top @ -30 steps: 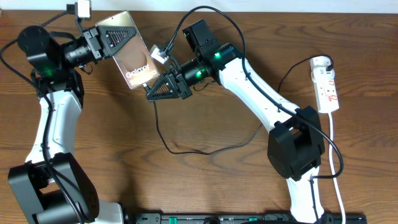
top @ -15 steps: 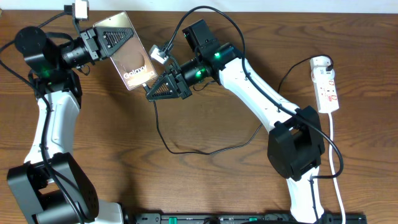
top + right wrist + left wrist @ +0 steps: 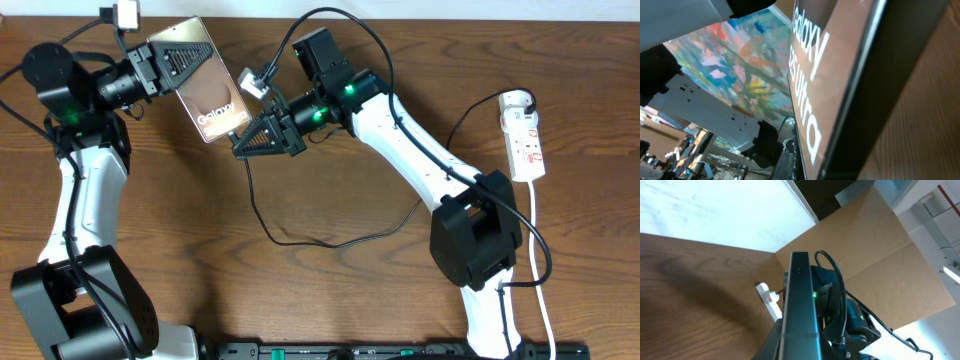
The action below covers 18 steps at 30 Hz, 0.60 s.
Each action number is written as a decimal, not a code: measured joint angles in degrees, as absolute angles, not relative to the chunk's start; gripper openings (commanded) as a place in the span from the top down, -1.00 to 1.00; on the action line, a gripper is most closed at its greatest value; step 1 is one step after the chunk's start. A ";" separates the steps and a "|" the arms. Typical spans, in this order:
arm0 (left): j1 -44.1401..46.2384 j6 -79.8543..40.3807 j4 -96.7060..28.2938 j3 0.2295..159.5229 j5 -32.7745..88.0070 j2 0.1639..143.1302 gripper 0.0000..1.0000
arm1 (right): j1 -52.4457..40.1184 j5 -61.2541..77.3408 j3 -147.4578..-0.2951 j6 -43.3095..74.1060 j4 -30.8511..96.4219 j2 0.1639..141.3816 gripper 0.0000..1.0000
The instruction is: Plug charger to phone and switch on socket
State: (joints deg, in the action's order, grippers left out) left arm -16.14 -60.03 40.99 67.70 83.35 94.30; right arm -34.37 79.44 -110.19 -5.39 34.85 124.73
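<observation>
— Where's the phone [image 3: 218, 102]?
— Upper left of the overhead view, held tilted above the desk [image 3: 150, 250], with the left pincer [image 3: 190, 55] clenched on its upper end.
— And the right pincer [image 3: 250, 143]?
— Just beside the phone's lower corner, closed on the charger [image 3: 300, 243]. The thin black cable loops over the desk towards the socket [image 3: 526, 140] at the right edge.

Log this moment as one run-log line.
step: plug charger | left claw: shut on phone, lifted | right claw: shut on charger, by phone's lower edge, insertion unclear | socket: switch unclear
</observation>
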 measured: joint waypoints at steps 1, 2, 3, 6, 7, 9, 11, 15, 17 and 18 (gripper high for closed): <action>-16.19 -60.03 40.99 67.70 83.20 94.30 0.85 | -34.37 79.37 -110.17 -4.80 34.57 124.75 0.98; -16.25 -60.01 40.99 67.70 83.00 94.30 0.85 | -34.37 79.18 -110.13 -4.03 34.13 124.73 0.97; -16.32 -59.99 40.97 67.70 82.81 94.30 0.85 | -34.37 79.05 -110.13 -3.42 33.87 124.75 0.97; -16.36 -59.99 40.99 67.70 82.52 94.30 0.85 | -34.37 78.94 -110.13 -2.50 33.41 124.73 0.97; -16.36 -59.96 40.97 67.70 82.41 94.30 0.85 | -34.37 78.87 -110.13 -2.20 33.23 124.73 0.97; -16.36 -59.96 40.99 67.70 82.24 94.30 0.85 | -34.37 78.83 -110.13 -1.74 32.73 124.73 0.98; -16.40 -59.94 40.99 67.70 82.13 94.30 0.85 | -34.37 78.81 -110.08 -1.15 31.99 124.73 0.97; -16.51 -59.46 41.17 67.72 82.17 94.30 0.85 | -34.37 78.81 -109.84 0.32 29.98 124.75 0.97; -16.56 -58.92 41.23 67.75 82.26 94.30 0.85 | -34.37 78.83 -109.62 1.21 28.99 124.75 0.97; -16.62 -58.63 41.25 67.75 82.30 94.30 0.85 | -34.37 78.83 -109.49 1.58 28.53 124.75 0.98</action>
